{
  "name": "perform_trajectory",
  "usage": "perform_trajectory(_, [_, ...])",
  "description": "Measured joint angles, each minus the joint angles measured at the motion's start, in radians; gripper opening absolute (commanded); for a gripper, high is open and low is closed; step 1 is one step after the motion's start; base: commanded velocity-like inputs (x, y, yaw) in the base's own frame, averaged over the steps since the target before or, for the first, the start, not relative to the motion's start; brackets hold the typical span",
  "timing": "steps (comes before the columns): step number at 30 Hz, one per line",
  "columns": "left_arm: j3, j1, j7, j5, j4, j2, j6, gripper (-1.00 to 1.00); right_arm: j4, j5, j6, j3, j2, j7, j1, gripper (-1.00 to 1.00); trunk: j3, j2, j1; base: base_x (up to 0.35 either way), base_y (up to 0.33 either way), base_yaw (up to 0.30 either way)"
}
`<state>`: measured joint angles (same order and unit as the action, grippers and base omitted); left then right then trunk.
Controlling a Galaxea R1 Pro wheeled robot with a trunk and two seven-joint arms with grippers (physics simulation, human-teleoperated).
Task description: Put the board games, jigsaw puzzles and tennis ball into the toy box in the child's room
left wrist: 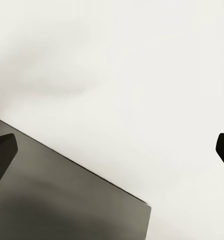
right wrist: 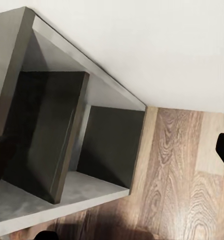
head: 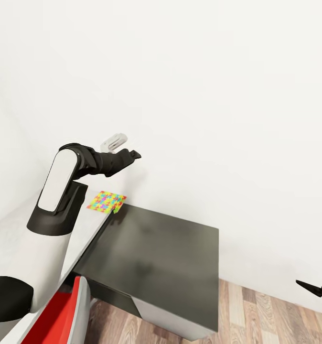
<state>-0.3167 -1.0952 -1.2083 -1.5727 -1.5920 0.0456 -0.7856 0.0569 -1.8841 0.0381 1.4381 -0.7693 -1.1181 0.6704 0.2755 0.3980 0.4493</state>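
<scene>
With both grippers' jaws spread and empty, a jigsaw puzzle [head: 106,201] at the table [head: 87,228] end is judged the target, to be reached by the left gripper [head: 132,154]

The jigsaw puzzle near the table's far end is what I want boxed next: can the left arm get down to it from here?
Probably yes. The left tool is open, empty and raised just beyond the jigsaw puzzle, which lies flat and uncovered on the table.
</scene>
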Motion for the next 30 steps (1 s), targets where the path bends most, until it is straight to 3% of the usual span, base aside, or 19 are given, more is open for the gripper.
perform_trajectory(4, [0.000, 0.000, 0.000, 0.000, 0.000, 0.000, 0.000, 1.00, -0.007, 0.000, -0.019, 0.002, 0.000, 0.024, -0.001, 1.00, -0.006, 0.000, 0.000, 0.000, 0.000, 0.139])
perform_trajectory(10, [0.000, 0.000, 0.000, 0.001, 0.000, 0.000, 0.000, 1.00, -0.016, -0.001, -0.050, 0.005, 0.001, 0.115, -0.003, 1.00, -0.014, 0.000, 0.000, 0.000, 0.000, 0.168])
perform_trajectory(17, [0.000, 0.000, 0.001, 0.001, 0.000, 0.000, 0.000, 1.00, -0.012, -0.005, -0.046, 0.005, -0.003, 0.140, -0.002, 1.00, -0.023, 0.000, 0.000, 0.000, 0.000, 0.152])
perform_trajectory(22, [0.000, 0.000, 0.001, 0.001, 0.000, 0.000, 0.000, 1.00, -0.009, -0.003, -0.015, 0.005, -0.006, 0.067, -0.002, 1.00, -0.030, 0.000, 0.000, 0.000, 0.000, 0.111])
perform_trajectory(24, [0.000, 0.000, 0.001, 0.002, 0.000, 0.000, 0.000, 1.00, -0.010, -0.002, 0.005, 0.006, -0.008, -0.034, -0.003, 1.00, -0.033, 0.000, 0.000, 0.000, 0.000, 0.091])
perform_trajectory(30, [0.000, 0.000, 0.001, 0.004, 0.000, -0.001, 0.000, 1.00, -0.007, -0.002, 0.024, 0.006, -0.011, -0.158, -0.003, 1.00, -0.042, 0.000, 0.000, 0.000, 0.000, 0.089])
